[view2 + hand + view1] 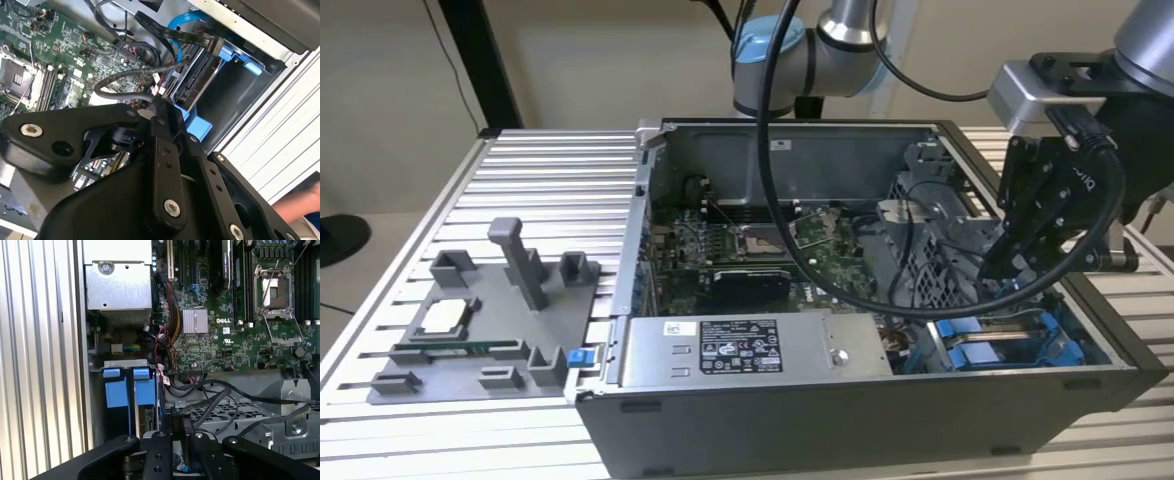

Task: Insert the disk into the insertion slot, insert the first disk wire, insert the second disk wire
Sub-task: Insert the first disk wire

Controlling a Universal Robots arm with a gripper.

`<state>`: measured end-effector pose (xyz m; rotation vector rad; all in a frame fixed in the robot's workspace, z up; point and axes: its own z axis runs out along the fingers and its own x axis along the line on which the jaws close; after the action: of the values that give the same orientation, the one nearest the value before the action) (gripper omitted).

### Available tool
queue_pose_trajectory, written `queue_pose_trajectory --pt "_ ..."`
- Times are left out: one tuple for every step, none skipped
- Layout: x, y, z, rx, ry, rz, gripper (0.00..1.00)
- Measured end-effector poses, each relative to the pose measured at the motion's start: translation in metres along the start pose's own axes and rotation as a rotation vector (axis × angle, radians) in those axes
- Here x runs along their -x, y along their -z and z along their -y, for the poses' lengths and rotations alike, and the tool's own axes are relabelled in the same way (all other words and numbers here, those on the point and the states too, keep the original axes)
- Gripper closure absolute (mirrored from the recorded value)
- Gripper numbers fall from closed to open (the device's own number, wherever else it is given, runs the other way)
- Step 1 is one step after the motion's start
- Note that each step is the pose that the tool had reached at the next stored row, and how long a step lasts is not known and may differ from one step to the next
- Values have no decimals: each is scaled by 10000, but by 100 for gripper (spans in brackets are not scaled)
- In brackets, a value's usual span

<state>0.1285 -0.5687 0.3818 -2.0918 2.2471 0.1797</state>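
Our gripper point(1001, 268) hangs inside the open computer case point(854, 420), at the exterior view's right, just above the slot point(1001, 345) with blue rails; we cannot tell whether it is closed or apart; in the second wrist view a dark disk point(195, 82) sits between those rails, and a black wire point(135, 75) loops close past the gripper; the green circuit board point(761, 240) lies beside the slot.
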Motion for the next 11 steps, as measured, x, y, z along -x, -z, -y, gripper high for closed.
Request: queue_pose_trajectory --pt "0 0 0 -1 0 -4 100" --pt "-1 -3 0 -1 0 -11 100" --pt "-1 -5 0 -2 0 -27 100" --pt "-1 -7 0 -4 -1 -57 100" --pt "-2 -9 1 -6 -2 -91 100" --pt "-4 -14 1 -10 -4 -133 100" --pt "-5 -18 1 -14 -5 -183 100" --pt "-6 -22 1 -18 -7 -245 100" --pt "-7 -25 2 -24 -9 -323 100" --pt "-8 -29 2 -30 -12 -399 100" --pt "-10 -33 2 -36 -13 -472 100"
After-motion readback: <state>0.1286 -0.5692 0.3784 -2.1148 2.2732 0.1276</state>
